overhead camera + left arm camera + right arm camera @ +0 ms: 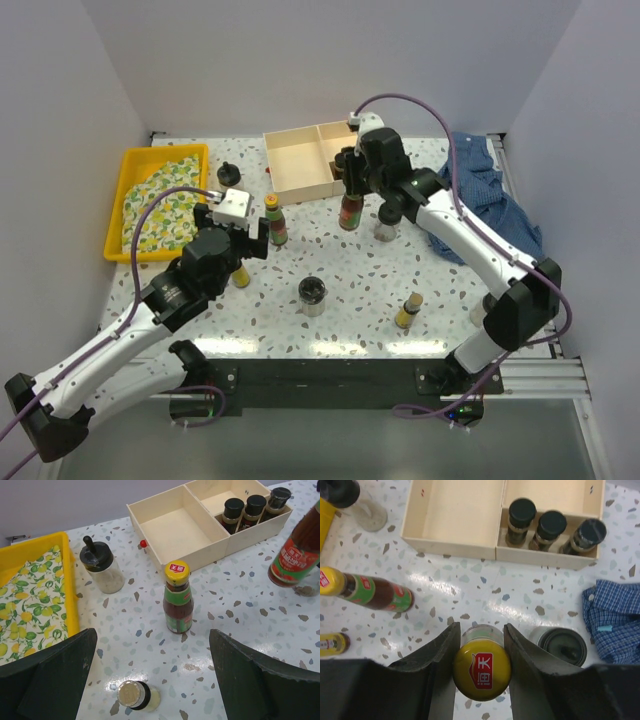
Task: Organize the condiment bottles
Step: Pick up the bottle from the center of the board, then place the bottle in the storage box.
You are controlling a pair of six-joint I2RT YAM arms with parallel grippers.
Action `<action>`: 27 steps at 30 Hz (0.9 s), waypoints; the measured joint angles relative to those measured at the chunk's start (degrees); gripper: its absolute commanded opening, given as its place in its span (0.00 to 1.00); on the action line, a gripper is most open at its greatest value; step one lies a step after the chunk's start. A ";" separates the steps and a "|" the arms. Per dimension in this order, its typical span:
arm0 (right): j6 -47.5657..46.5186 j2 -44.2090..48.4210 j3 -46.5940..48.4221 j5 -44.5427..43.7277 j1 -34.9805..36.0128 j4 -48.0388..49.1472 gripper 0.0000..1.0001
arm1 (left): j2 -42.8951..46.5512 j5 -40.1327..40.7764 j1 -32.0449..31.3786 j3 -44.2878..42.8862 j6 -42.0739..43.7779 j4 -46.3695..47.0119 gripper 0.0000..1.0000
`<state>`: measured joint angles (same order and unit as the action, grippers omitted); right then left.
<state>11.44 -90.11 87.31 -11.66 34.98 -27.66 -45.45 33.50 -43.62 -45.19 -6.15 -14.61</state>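
Observation:
My right gripper (pixel 349 192) (pixel 482 632) is shut on the neck of a yellow-capped red sauce bottle (pixel 350 213) (pixel 481 669) and holds it upright in front of the wooden box. The bottle also shows in the left wrist view (pixel 295 555). My left gripper (pixel 243 237) (pixel 155 680) is open and empty. A second sauce bottle (pixel 275 222) (pixel 177 600) stands just ahead of it, and a tiny yellow bottle (pixel 241 275) (pixel 137 696) stands on the table below it. Three dark-capped bottles (pixel 552 527) (pixel 245 512) stand in the box's right compartment. A black-lidded jar (pixel 313 295) and another tiny bottle (pixel 407 311) stand nearer the front.
The pale wooden divided box (pixel 290 160) (pixel 450 542) has an empty left compartment. A clear jar (pixel 388 222) (pixel 562 645) stands right of the held bottle. A black-topped shaker (pixel 228 176) (pixel 102 567) stands by the yellow tray (pixel 128 170) with lemon-print cloth. A blue shirt (pixel 490 195) lies at right.

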 measured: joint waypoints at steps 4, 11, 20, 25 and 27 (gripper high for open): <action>-2.14 -7.17 13.62 -1.18 -0.02 -3.43 0.00 | 0.26 0.00 0.00 0.00 0.00 0.00 1.00; -3.76 -20.65 35.52 -1.90 -1.62 -6.69 0.00 | 0.44 0.00 0.00 0.00 -0.02 0.00 1.00; -3.58 -31.56 46.34 -2.67 -7.28 -3.04 0.00 | 0.48 -0.02 0.00 0.00 0.00 0.00 1.00; -3.41 -35.17 47.06 -2.45 -11.04 2.23 0.00 | 0.48 -0.02 0.00 0.00 -0.02 0.00 1.00; -3.15 -37.40 49.48 -2.25 -12.33 3.32 0.00 | 0.46 -0.02 0.00 0.00 -0.02 0.00 1.00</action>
<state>8.29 -127.50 136.79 -13.91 22.65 -24.34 -44.99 33.47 -43.62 -45.19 -6.17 -14.61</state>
